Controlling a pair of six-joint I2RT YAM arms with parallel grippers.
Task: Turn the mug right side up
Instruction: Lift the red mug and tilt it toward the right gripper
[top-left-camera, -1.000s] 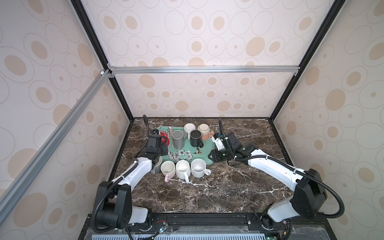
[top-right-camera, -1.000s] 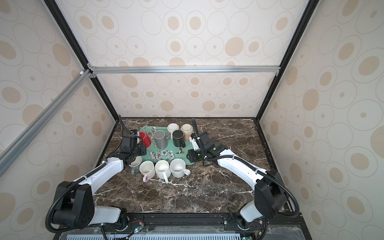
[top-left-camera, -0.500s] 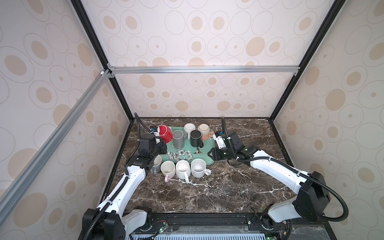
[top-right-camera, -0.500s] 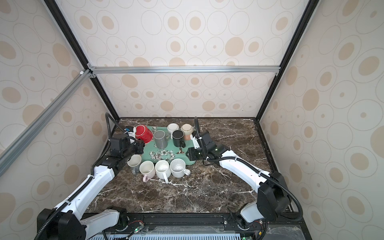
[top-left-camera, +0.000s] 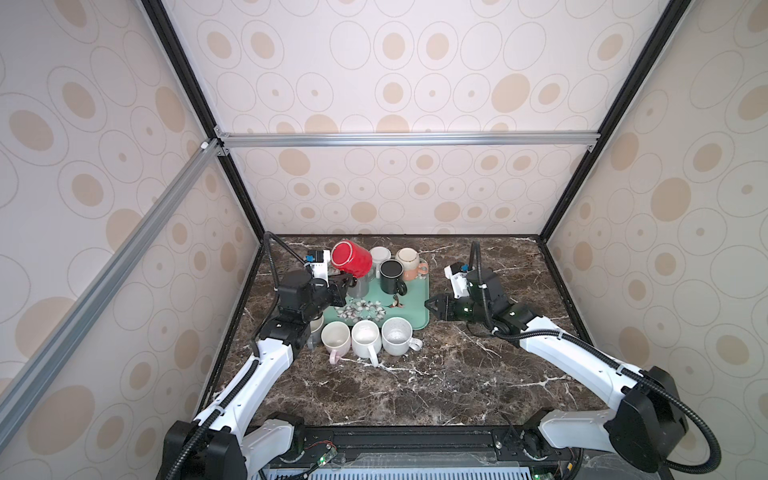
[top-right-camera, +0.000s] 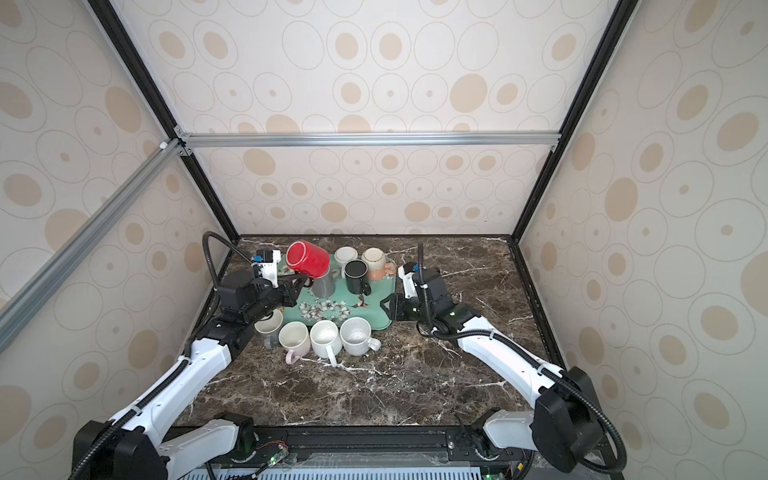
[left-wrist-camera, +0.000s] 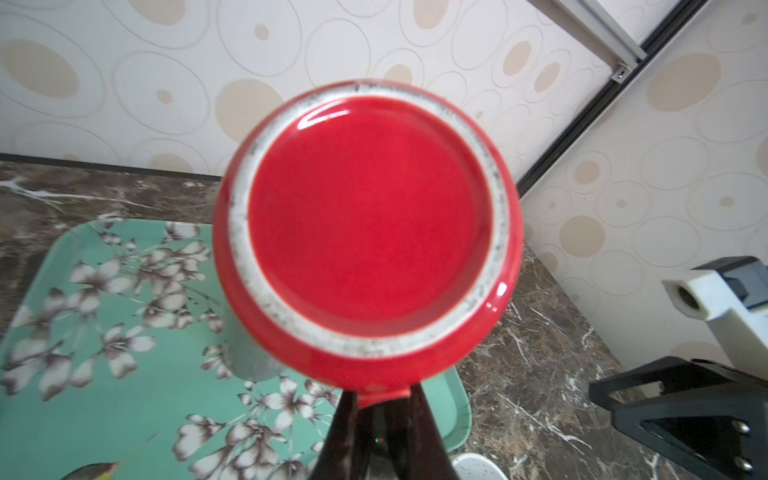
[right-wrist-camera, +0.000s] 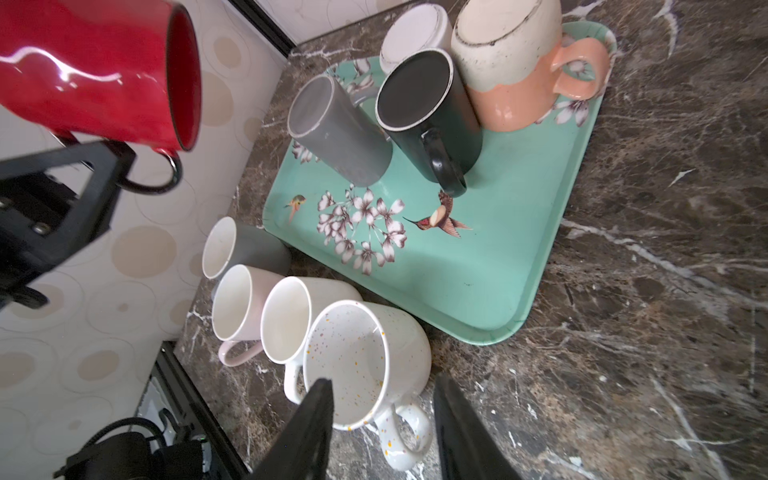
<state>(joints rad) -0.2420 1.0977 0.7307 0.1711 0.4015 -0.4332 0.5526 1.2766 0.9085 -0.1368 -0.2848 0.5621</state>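
Red mug (top-left-camera: 351, 258) is held up in the air by the L pincer (left-wrist-camera: 382, 403), which is shut tight on the mug's handle. The mug is tipped on its side above the back left part of the green tray (top-left-camera: 415, 299). Its bottom is seen by the L wrist cam & its mouth is turned toward the R side. The R pincer (right-wrist-camera: 383, 381) is seen partly open w/ nothing in it, just beside the tray's front right corner, over the counter (top-left-camera: 415, 374). 4 upside-down mugs (right-wrist-camera: 424, 108) are set at the back of the tray. 4 upright mugs (right-wrist-camera: 286, 320) are lined up on the counter, just in front of the tray
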